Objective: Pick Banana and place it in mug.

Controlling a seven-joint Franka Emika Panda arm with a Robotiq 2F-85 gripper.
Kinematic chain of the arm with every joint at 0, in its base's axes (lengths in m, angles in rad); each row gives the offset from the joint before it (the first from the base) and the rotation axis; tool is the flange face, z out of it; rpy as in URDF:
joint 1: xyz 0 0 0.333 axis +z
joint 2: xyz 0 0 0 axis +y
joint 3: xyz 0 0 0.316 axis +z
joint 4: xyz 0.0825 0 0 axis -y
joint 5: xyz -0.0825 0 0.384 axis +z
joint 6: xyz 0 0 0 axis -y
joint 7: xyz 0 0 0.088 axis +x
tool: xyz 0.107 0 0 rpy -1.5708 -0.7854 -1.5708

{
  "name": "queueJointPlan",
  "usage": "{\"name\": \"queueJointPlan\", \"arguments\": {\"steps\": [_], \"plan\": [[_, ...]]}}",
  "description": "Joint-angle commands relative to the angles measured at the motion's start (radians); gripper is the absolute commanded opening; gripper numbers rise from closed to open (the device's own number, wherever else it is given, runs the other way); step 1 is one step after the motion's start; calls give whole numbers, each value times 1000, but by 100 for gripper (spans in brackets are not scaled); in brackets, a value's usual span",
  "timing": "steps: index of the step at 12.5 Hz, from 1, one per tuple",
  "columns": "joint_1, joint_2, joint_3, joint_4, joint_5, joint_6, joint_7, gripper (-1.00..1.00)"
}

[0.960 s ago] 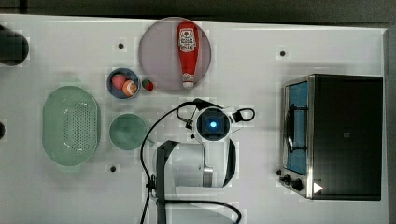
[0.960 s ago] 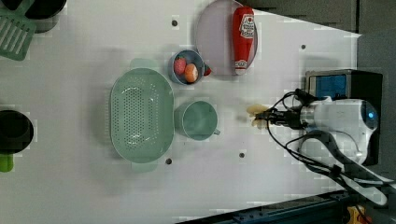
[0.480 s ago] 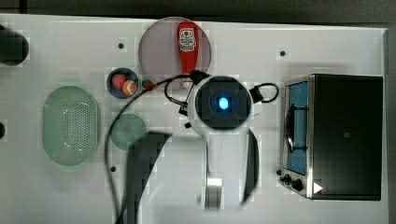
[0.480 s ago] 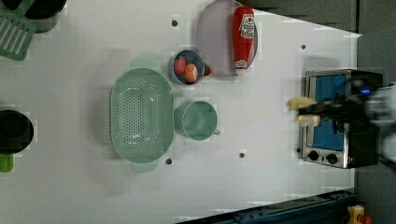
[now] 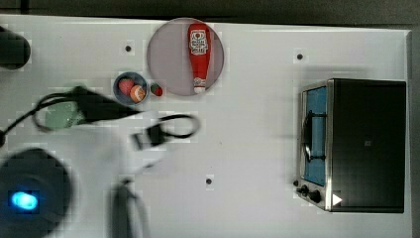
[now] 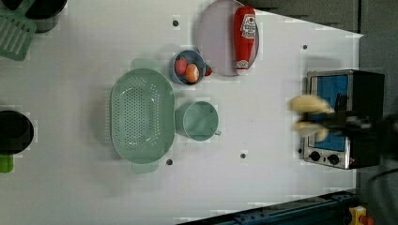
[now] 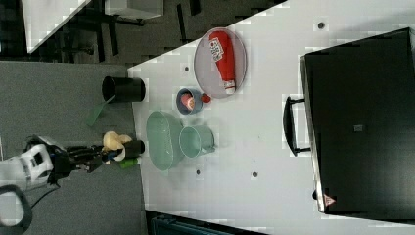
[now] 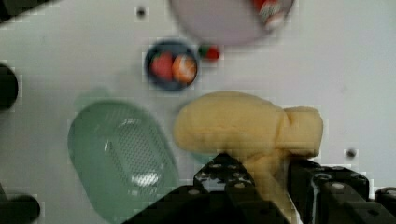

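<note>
The pale-yellow banana (image 8: 243,123) is pinched between the black fingers of my gripper (image 8: 261,175), which is shut on it. The arm holds it high above the table. In the left view the banana (image 6: 307,104) and gripper (image 6: 324,121) appear in front of the toaster oven. In the right view the banana (image 7: 112,141) and gripper (image 7: 103,152) appear off the table's edge, to the right view's left of the basket. The teal-green mug (image 6: 199,121) (image 7: 195,141) stands upright and empty beside the basket. In the wrist view the banana hides the mug almost fully.
A pale-green perforated basket (image 6: 141,115) (image 8: 119,156) lies next to the mug. A small blue bowl (image 6: 187,68) holds red and orange fruits. A ketchup bottle (image 5: 199,49) rests on a round plate (image 5: 168,54). A toaster oven (image 5: 361,144) stands at the top view's right. My blurred arm (image 5: 74,163) covers the top view's lower left.
The arm has risen with the banana in its grip. In the top view it swung to the lower left and looms larger; in the left view the banana drifted right, over the toaster oven.
</note>
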Motion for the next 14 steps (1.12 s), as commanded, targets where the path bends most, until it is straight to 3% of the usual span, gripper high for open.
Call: {"name": "queueJointPlan", "arguments": {"steps": [1, 6, 8, 11, 12, 14], "plan": [[13, 174, 95, -87, -10, 71, 324, -37], [12, 282, 112, -238, -40, 378, 389, -37], [12, 308, 110, -272, -49, 412, 389, -36], [15, 351, 114, -293, -51, 499, 389, 32], [14, 362, 110, -294, -51, 540, 389, 74], [13, 358, 104, -286, -51, 560, 389, 100]]}}
